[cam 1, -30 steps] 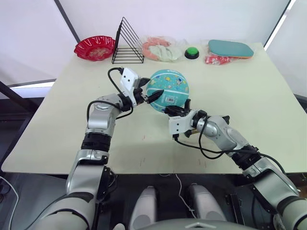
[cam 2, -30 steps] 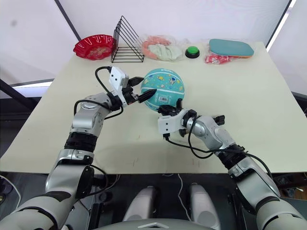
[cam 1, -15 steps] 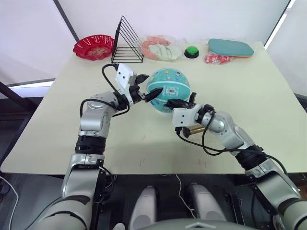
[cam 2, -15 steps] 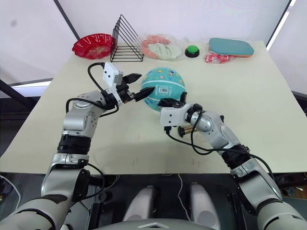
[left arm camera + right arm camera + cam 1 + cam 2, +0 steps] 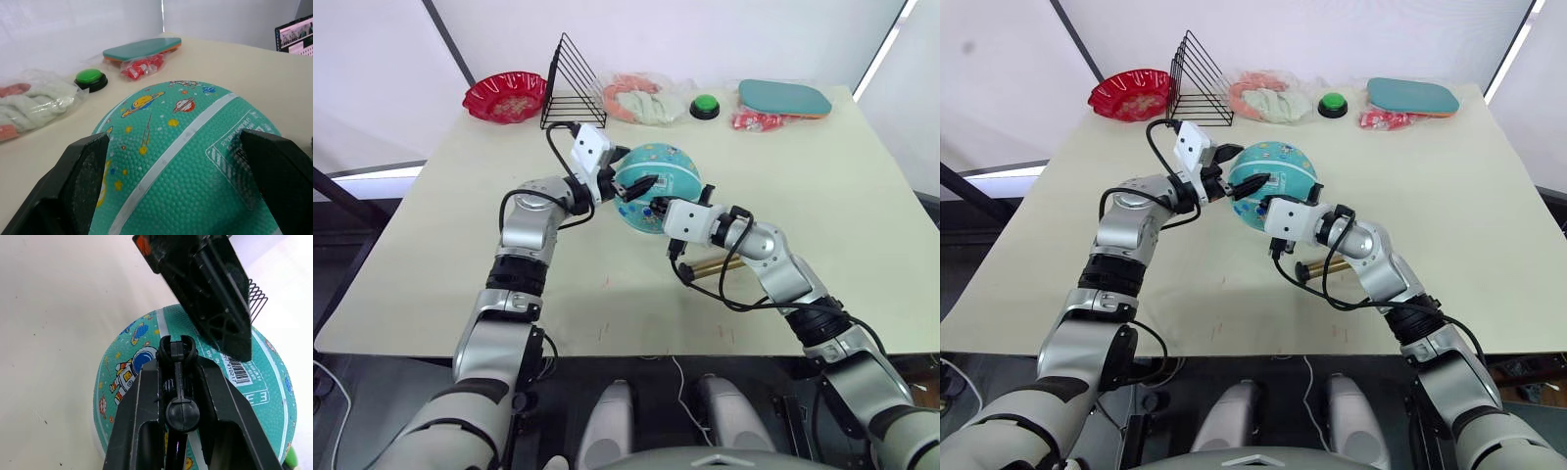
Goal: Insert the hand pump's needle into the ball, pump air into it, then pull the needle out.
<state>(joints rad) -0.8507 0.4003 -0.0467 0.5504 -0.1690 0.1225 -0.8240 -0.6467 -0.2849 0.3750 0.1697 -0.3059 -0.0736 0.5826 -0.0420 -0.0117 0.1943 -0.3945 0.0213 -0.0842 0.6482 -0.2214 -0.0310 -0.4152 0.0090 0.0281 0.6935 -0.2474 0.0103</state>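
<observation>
The teal ball (image 5: 668,174) with white bands and a barcode label rests mid-table. My left gripper (image 5: 628,176) is open, its two black fingers (image 5: 80,181) straddling the ball's top on the left side and resting against it. At the ball's near side, my right gripper (image 5: 656,208) is shut on the small black fitting (image 5: 176,382) at the hose end, whose tip presses against the ball (image 5: 129,367). The needle itself is hidden by the fitting. The gold hand pump (image 5: 713,264) lies on the table under my right forearm.
Along the far edge stand a red bowl (image 5: 506,96), a black wire rack (image 5: 573,88), a bag of pink and white items (image 5: 641,98), a green button (image 5: 705,106), a teal paddle (image 5: 783,98) and a red packet (image 5: 759,120).
My left gripper swung right and rose slightly over the ball's top. My right gripper rose a little at the ball's near side, carrying the fitting.
</observation>
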